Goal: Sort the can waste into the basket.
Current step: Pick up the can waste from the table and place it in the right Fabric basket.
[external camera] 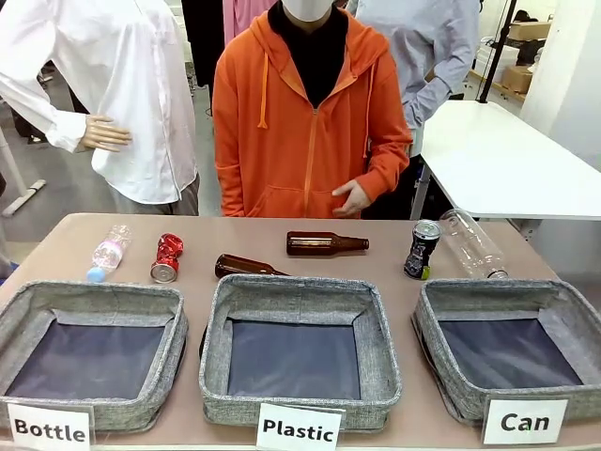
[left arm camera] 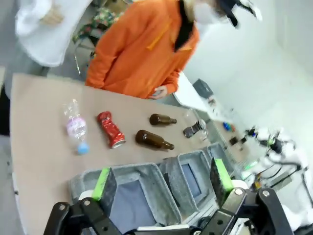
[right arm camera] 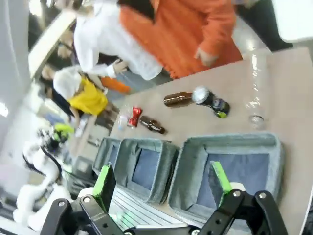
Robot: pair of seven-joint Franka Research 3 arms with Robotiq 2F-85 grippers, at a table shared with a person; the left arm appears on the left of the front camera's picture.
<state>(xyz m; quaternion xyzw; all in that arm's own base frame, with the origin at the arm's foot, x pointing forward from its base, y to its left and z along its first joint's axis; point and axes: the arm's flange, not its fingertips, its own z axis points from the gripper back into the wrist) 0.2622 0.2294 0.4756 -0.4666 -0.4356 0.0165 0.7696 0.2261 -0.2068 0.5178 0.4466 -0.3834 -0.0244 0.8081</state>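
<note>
Right gripper [right arm camera: 161, 180] hangs with jaws spread wide, the nearest grey basket [right arm camera: 225, 141] framed between its green pads. Past the basket's far rim on the worktop [right arm camera: 195, 122], the black can [right arm camera: 211, 101] sits just beside a brown bottle [right arm camera: 176, 99]. The crushed red can [right arm camera: 134, 116] is well apart, farther along.

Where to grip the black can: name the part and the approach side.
Grip the black can around its upper body, just under the silver top, coming down from above. It stands upright, and the basket rim in front and the clear bottle lying close beside it likely crowd a low sideways approach.
</note>
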